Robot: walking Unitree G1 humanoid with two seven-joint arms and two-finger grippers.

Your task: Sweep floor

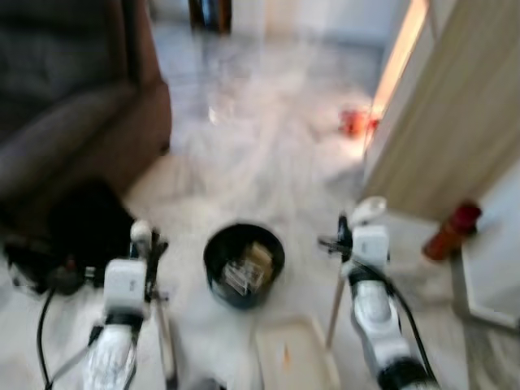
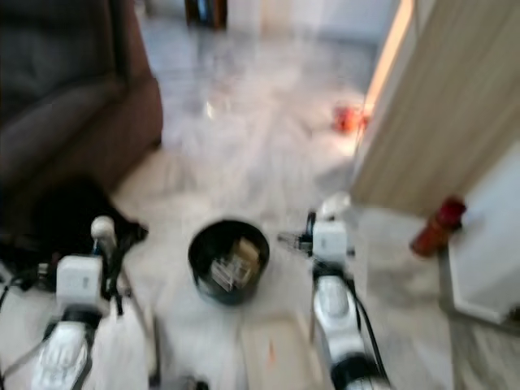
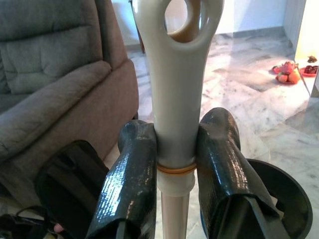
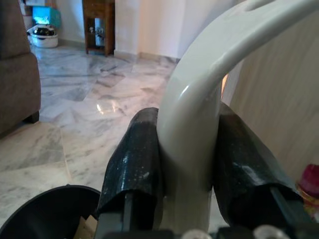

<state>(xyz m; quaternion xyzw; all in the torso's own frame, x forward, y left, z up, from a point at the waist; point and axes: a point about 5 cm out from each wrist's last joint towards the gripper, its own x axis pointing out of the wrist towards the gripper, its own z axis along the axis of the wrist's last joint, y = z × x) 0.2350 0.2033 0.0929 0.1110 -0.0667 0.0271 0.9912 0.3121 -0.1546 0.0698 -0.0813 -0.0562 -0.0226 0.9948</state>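
Cream handles are sitting clenched in both my grippers, broom left, dustpan right; swinging carelessly risks tipping the black bin.

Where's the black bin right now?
The black bin sits on the marble floor straight ahead in the head views, between the left gripper and right gripper, right of the sofa.

both white arms forward and low, left gripper and right gripper fingers clamped around pale handles
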